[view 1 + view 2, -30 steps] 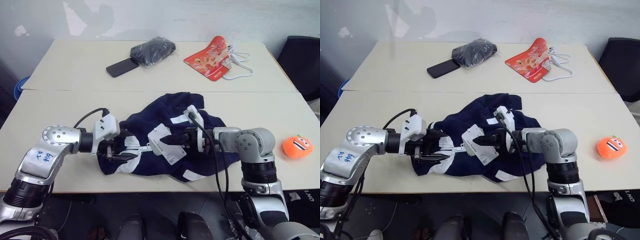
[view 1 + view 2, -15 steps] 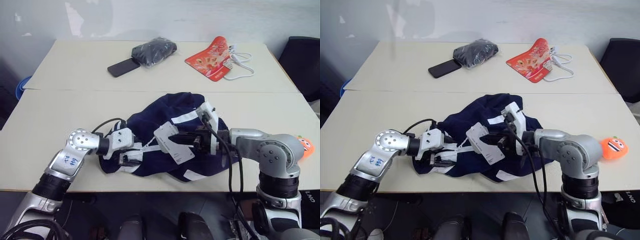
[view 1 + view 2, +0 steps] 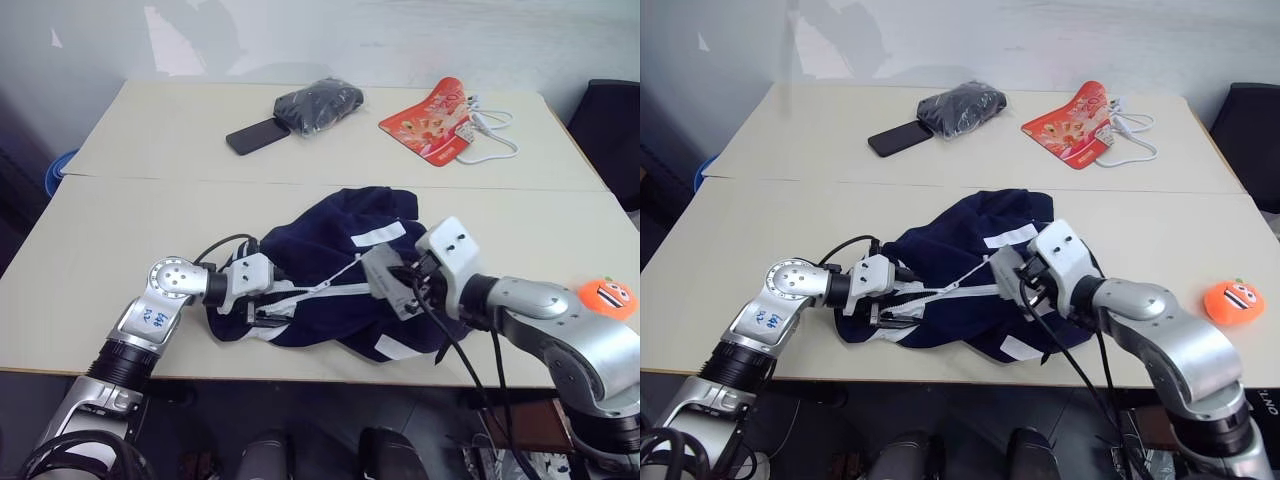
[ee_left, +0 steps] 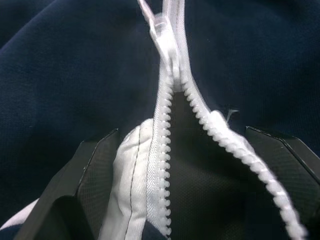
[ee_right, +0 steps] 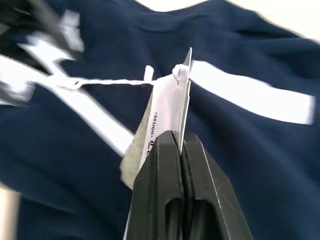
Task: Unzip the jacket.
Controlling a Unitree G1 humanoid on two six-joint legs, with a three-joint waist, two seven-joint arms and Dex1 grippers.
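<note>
The small navy-blue fabric jacket (image 3: 330, 270) with its white zipper (image 4: 167, 150) lay crumpled at the near edge of the pale tabletop (image 3: 120, 230), between both arms. The left claw (image 3: 268, 308) stood spread, its black fingers (image 4: 95, 170) either side of the zipper's parted lower end, the slider (image 4: 166, 42) just beyond. The right claw (image 5: 181, 142) was pressed together, pinching the jacket's white paper tags (image 5: 167, 112), whose string ran taut towards the zipper

Pale table (image 3: 120, 215) with jacket (image 3: 320, 250), phone (image 3: 255, 136), black bundle (image 3: 318, 104), red pouch (image 3: 432, 120), orange toy (image 3: 607, 297).
</note>
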